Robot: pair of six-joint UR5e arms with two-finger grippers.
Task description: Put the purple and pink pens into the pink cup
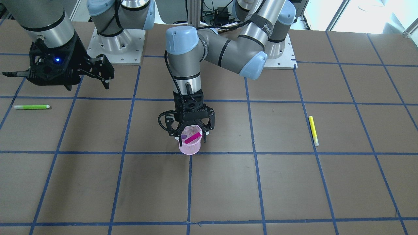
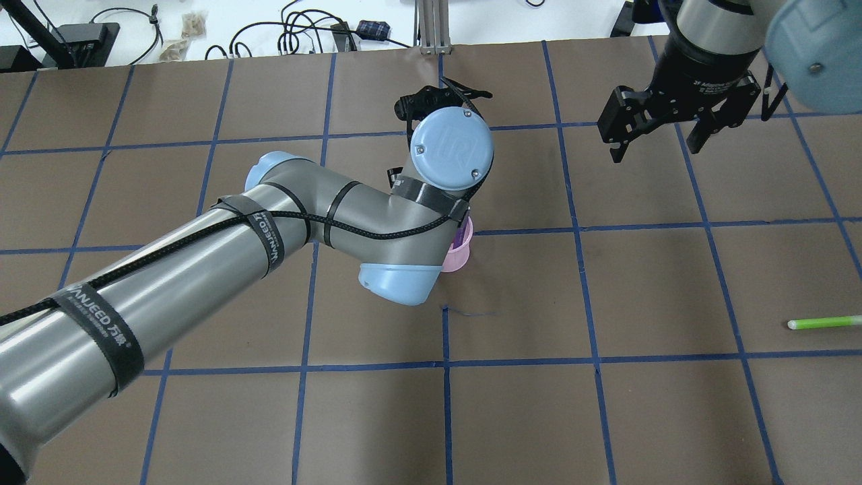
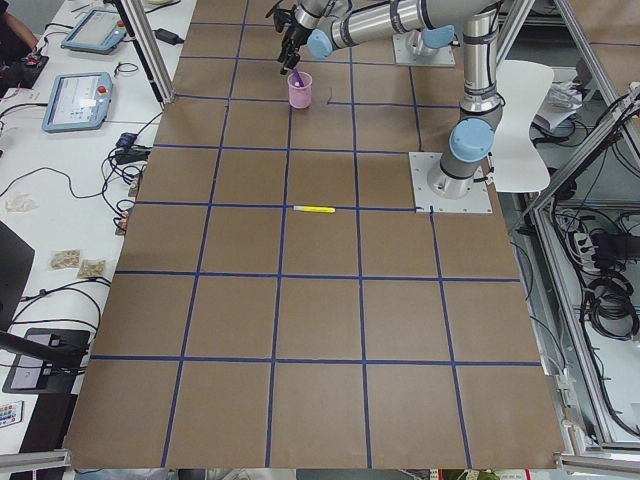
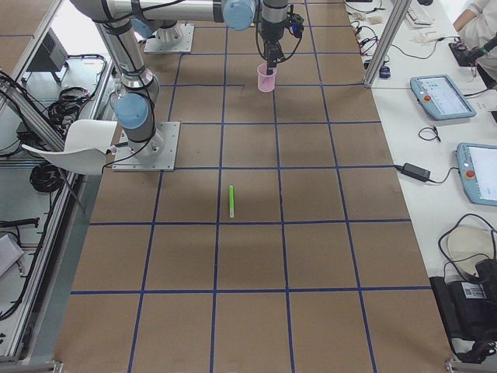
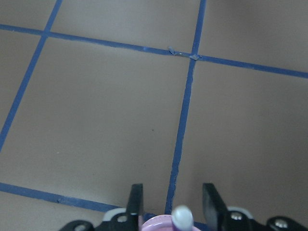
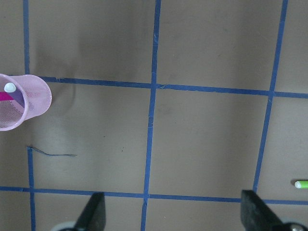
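Observation:
The pink mesh cup [image 1: 189, 147] stands near the table's middle. A pink pen [image 1: 192, 137] and a purple pen [image 1: 184, 136] lean inside it. My left gripper [image 1: 192, 139] hangs at a tilt over the cup's mouth, jaws open, with its fingers on either side of the rim. In the left wrist view a pale pen end [image 5: 182, 216] sticks up between the spread fingers [image 5: 136, 202] without touching them. My right gripper [image 1: 98, 70] is open and empty, raised well off to the side. Its wrist view shows the cup [image 6: 21, 101] with both pens.
A green pen [image 1: 31, 106] lies on the table on the right arm's side, also in the overhead view [image 2: 825, 322]. A yellow pen [image 1: 313, 130] lies on the left arm's side. The left arm's wrist [image 2: 397, 269] covers most of the cup in the overhead view.

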